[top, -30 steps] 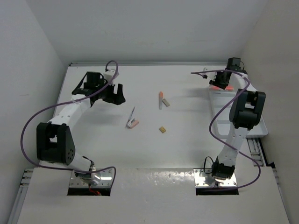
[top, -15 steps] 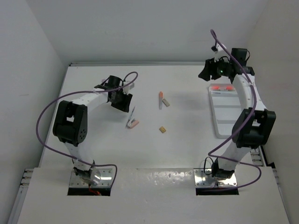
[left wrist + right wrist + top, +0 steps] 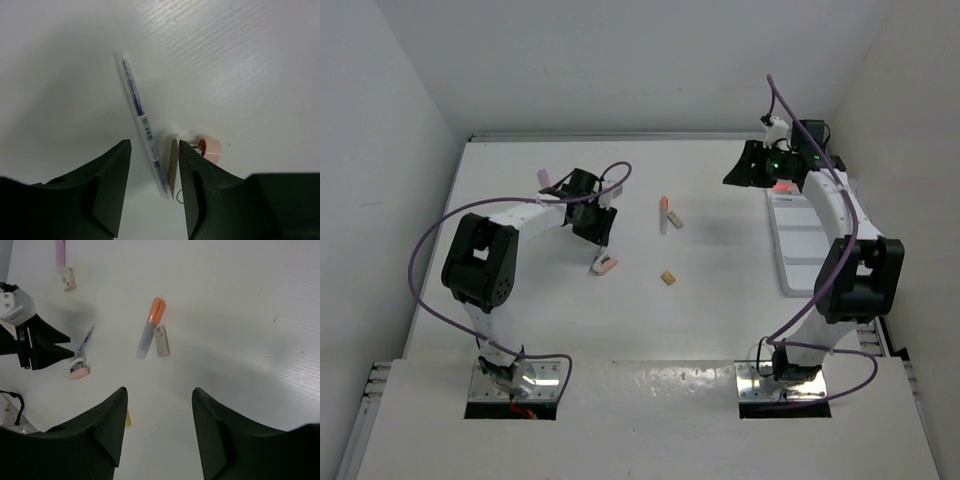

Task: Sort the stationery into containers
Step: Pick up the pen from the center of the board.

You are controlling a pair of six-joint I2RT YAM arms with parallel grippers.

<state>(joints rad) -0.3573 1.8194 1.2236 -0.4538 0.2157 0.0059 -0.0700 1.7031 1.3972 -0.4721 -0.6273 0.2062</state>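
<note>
the purple-grey pen [image 3: 141, 120] lies flat on the table [image 3: 240, 60], slanting away from me, its near end between the two fingers of my left pincer [image 3: 152, 146]. bare table shows on both sides of the pen, so this pincer is spread and pinches nothing. just beside the pen's near end sits a small pink-and-white thing with metal parts, close against the outer side of one finger [image 3: 195, 190]; whether the two touch i cannot tell. seen from above, this pincer is low over the left half of the table, with the pink-and-white thing on its near side.

toward the middle of the table an orange-capped pen [image 3: 150, 327] and a grey-white block [image 3: 161, 341] lie side by side, so close that i cannot tell whether they touch. a tan block [image 3: 668, 278] lies alone, nearer my bases. far off at the left lies a pink pen [image 3: 60, 252], with a small pale block [image 3: 69, 279] at its end.

the white tray [image 3: 802, 255] sits at the right edge of the table, well apart from all these. orange-red pens [image 3: 782, 186] show at its far end, partly hidden by my right arm [image 3: 835, 215]. my right pincer [image 3: 159, 390] hangs above the table just left of that far end, its fingers spread wide with nothing between them.
</note>
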